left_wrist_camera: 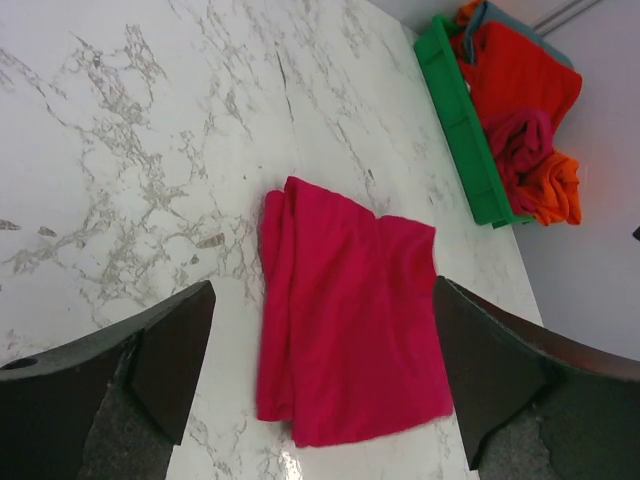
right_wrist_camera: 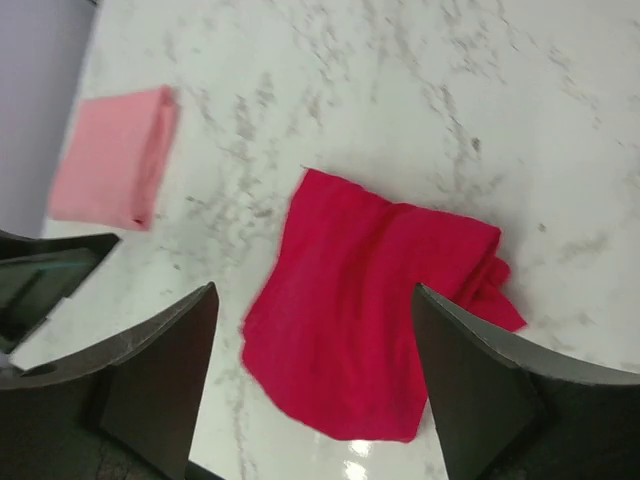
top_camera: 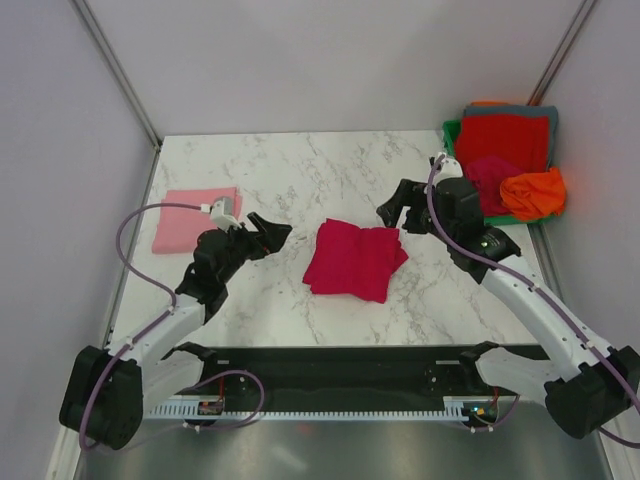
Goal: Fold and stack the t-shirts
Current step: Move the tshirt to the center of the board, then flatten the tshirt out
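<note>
A crimson shirt [top_camera: 355, 260] is laid near the middle of the table [top_camera: 300, 170]. It is folded into a rough rectangle, with layered edges along one side and a bunched corner. It is touched by neither arm.

A pink shirt [top_camera: 195, 218] is found well apart from it, at the table's left edge. It is folded flat into a neat rectangle.

At the far right corner, more shirts are heaped in a green bin [top_camera: 452, 135]. A red shirt [top_camera: 503, 140] is spread on top. A magenta shirt [top_camera: 488, 180] is crumpled at its near edge, and an orange shirt [top_camera: 533, 193] is bundled just beside that, over the bin's rim. A grey shirt [top_camera: 520, 108] is partly seen under the red one at the far side.

The left gripper [top_camera: 272, 230] is held to the left of the crimson shirt, between it and the pink shirt, and is pointed at the crimson one. Its jaws are spread wide, and the cloth is framed between the dark fingers [left_wrist_camera: 170, 350] in the left wrist view. The right gripper [top_camera: 398, 215] is held just off the shirt's far right corner. Its jaws are likewise released, and its fingers [right_wrist_camera: 470, 370] are seen on either side of the cloth.
</note>
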`<state>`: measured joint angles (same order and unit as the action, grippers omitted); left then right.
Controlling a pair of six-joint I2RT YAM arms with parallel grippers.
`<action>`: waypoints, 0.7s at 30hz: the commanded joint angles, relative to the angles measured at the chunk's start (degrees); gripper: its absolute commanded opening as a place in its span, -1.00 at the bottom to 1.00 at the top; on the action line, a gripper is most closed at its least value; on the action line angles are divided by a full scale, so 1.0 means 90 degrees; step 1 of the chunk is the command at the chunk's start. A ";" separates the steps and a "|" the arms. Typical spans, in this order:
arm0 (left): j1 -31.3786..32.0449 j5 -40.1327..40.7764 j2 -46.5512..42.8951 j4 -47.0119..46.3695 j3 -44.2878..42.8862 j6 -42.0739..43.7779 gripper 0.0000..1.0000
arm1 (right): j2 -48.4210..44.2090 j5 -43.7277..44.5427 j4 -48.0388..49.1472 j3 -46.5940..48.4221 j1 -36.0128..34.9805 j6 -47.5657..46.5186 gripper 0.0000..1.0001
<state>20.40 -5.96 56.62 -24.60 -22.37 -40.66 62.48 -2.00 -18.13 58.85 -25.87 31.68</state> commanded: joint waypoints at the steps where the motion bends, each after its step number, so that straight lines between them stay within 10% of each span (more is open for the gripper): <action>1: 0.0028 -0.0411 0.0241 -0.0001 -0.0482 0.0006 0.86 | 0.0185 0.0974 -0.0288 -0.0201 0.0003 -0.0550 0.68; 12: 0.0857 -0.0766 0.1823 0.1121 -0.2015 0.0797 0.33 | 0.1534 0.1237 -0.0925 0.0238 0.0003 -0.0796 0.32; 21: 0.1454 0.0418 0.3568 0.2994 -0.3791 0.0964 0.36 | 0.2472 0.1014 -0.0408 0.0190 0.0013 -0.0708 0.24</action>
<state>33.61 -5.41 82.89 -5.52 -50.30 -34.85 83.88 7.73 -24.80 59.00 -25.87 25.28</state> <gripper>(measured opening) 0.678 0.621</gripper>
